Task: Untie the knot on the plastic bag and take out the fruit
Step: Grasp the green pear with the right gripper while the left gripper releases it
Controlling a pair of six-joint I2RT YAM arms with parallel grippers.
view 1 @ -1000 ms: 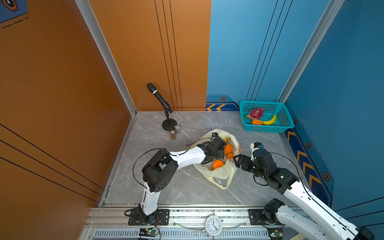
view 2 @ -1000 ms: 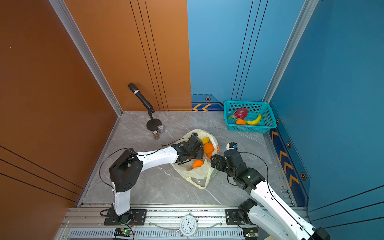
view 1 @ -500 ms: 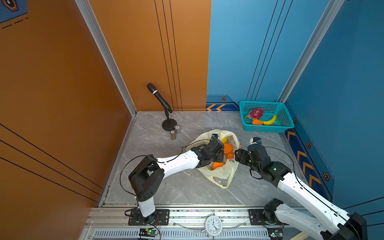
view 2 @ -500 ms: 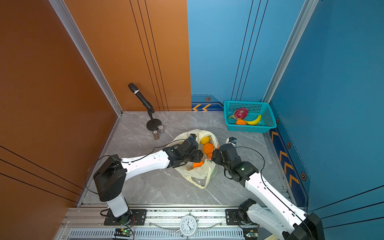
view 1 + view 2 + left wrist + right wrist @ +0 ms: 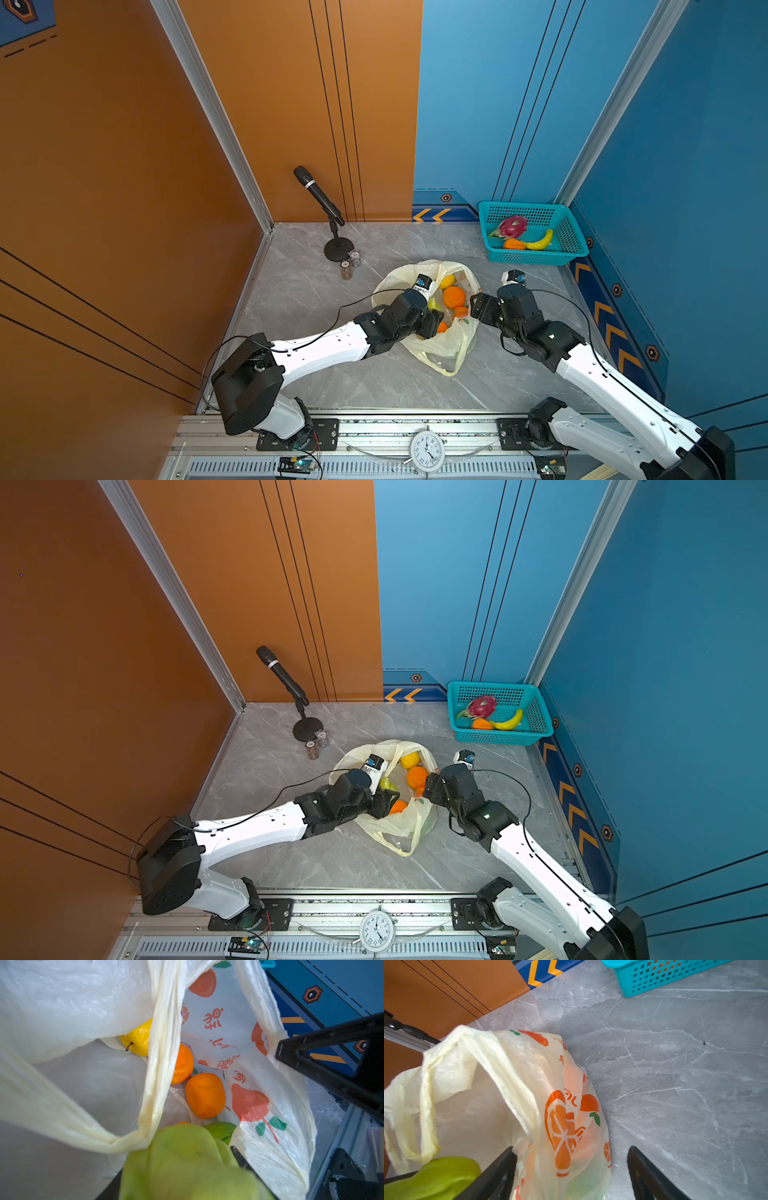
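The bag [image 5: 440, 353] lies untied, mouth open. A dragon fruit [image 5: 513, 226] already sits in the basket [image 5: 536, 259]. The left gripper [image 5: 435, 322] pinches a green fruit [image 5: 187, 1157] at the bag's mouth; the right gripper [image 5: 571, 1150] gapes at its rim. Oranges [image 5: 204, 1095] remain inside.

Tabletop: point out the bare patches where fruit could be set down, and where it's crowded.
Free: the back strip between the microphone stand and the teal basket; the front stretch between the plastic bag and the rail. Crowded: around the bag's mouth, where the left gripper, holding a green fruit, meets the right gripper.
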